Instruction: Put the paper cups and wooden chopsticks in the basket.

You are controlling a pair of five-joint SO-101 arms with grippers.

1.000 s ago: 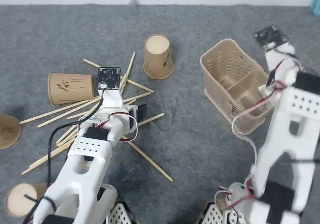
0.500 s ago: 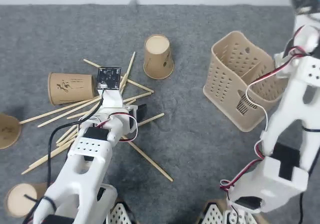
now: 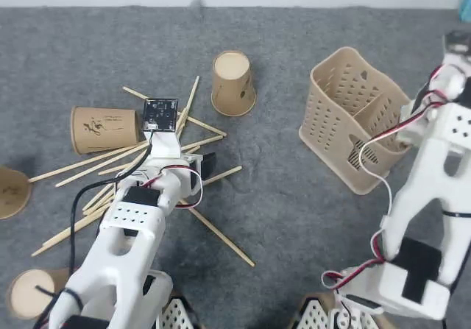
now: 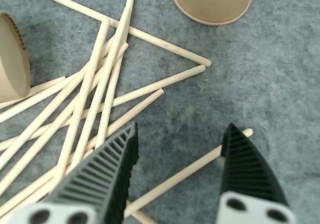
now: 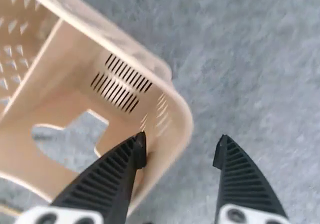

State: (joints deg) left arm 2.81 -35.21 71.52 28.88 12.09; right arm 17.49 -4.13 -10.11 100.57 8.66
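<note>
Basket [image 5: 75, 98] corner at right tool [image 5: 182, 136] (spread); chopsticks [image 4: 165, 82] beneath left tool [image 4: 182, 129]

The edge cuts one paper cup [image 3: 10, 191]; the left arm [image 3: 125, 233] partly hides another cup [image 3: 26, 294].

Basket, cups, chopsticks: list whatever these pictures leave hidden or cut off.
Basket floor, high view: the right arm covers its right side, so contents there are unknown.
Left-edge cup, high view: cut off by the frame.
Bottom-left cup, high view: partly behind the left arm.
Chopsticks, high view: the left arm covers the pile's middle, so no count.
</note>
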